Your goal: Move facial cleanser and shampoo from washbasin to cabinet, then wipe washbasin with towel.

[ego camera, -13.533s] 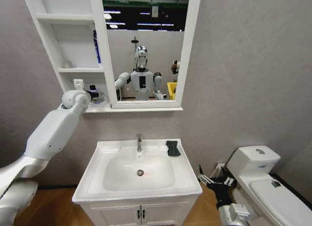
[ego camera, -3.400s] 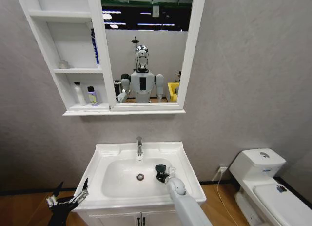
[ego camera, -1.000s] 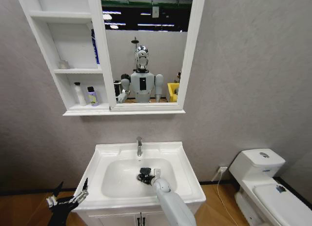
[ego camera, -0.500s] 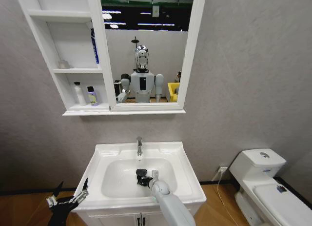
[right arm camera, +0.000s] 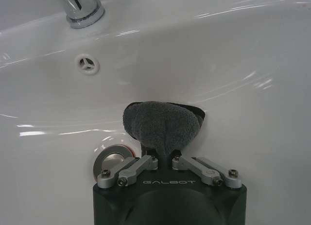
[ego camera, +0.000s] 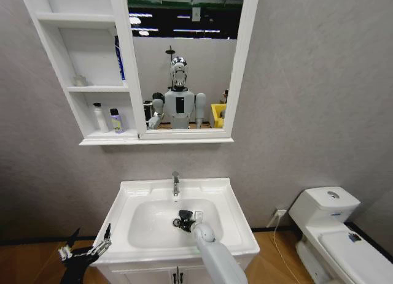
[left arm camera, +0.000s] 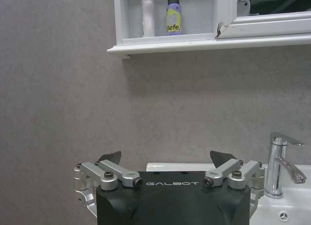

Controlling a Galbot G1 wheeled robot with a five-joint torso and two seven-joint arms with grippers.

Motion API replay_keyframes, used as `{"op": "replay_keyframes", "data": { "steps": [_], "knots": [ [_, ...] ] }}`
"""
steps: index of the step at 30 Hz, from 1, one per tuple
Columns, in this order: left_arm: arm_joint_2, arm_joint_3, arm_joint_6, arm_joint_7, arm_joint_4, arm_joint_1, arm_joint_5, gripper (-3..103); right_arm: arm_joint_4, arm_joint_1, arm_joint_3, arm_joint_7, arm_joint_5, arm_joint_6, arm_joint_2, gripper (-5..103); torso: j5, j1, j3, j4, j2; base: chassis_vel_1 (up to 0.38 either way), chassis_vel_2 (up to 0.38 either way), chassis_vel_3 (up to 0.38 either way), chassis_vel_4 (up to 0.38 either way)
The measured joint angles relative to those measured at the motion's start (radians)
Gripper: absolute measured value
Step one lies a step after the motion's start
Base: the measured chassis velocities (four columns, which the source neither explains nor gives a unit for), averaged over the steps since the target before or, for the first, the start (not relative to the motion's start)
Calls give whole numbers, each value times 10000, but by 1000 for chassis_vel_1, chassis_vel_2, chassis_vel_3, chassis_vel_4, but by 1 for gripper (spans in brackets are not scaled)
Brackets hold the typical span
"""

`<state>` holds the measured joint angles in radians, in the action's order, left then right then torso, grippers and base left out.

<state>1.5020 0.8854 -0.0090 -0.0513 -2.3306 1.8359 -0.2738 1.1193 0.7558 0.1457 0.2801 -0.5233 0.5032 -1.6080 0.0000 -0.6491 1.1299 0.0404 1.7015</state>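
Inside the bowl of the white washbasin (ego camera: 228, 202), my right gripper (ego camera: 184, 221) is shut on the dark grey towel (right arm camera: 162, 124). The bunched towel rests against the bowl's surface just beside the round drain (right arm camera: 111, 155), below the chrome tap (ego camera: 175, 183). A white bottle (ego camera: 99, 118) and a purple bottle (ego camera: 115, 121) stand side by side on the lowest shelf of the cabinet (ego camera: 78, 43); I cannot tell which is the facial cleanser and which the shampoo. Low at the washbasin's left front corner, my left gripper (ego camera: 86, 248) hangs open and holds nothing.
A white toilet (ego camera: 331, 226) stands to the right of the washbasin. The mirror (ego camera: 181, 60) beside the cabinet reflects the robot. The two-door vanity cupboard (ego camera: 175, 275) sits under the basin. A small pale object (ego camera: 80, 81) rests on the middle shelf.
My right gripper with the towel moved left across the bowl from its right side to the drain, then shifted slightly back to the right. The left arm has moved down from the cabinet.
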Motion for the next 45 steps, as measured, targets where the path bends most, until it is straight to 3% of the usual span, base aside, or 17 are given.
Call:
{"op": "replay_keyframes", "data": {
  "steps": [8,14,23,29,32,36,45],
  "knots": [
    [0,0,0,0,0,0,0,100,1034,392,470,233,44,195,180,8,4,1,0,-4,1,0,0,0,0],
    [0,0,0,0,0,0,0,100,2555,981,838,713,218,397,1073,8,1,1,-1,3,1,0,0,0,0],
    [0,0,0,0,0,0,0,100,3461,1545,877,1008,120,674,1662,8,2,2,-1,1,2,0,0,0,0],
    [0,-1,0,0,0,-1,0,100,2821,1440,927,733,-303,702,1377,8,1,2,-1,1,2,0,0,0,0],
    [0,0,0,0,0,-1,0,100,1763,939,923,-73,-328,403,845,8,-1,2,-1,1,2,0,0,0,0],
    [0,1,0,0,0,0,0,100,771,330,824,-499,-338,93,222,8,-2,1,0,-2,1,0,0,0,0],
    [0,0,0,0,0,0,0,100,-1114,-735,592,-923,-248,-71,-26,8,0,1,0,2,1,0,0,0,0]
  ]
}}
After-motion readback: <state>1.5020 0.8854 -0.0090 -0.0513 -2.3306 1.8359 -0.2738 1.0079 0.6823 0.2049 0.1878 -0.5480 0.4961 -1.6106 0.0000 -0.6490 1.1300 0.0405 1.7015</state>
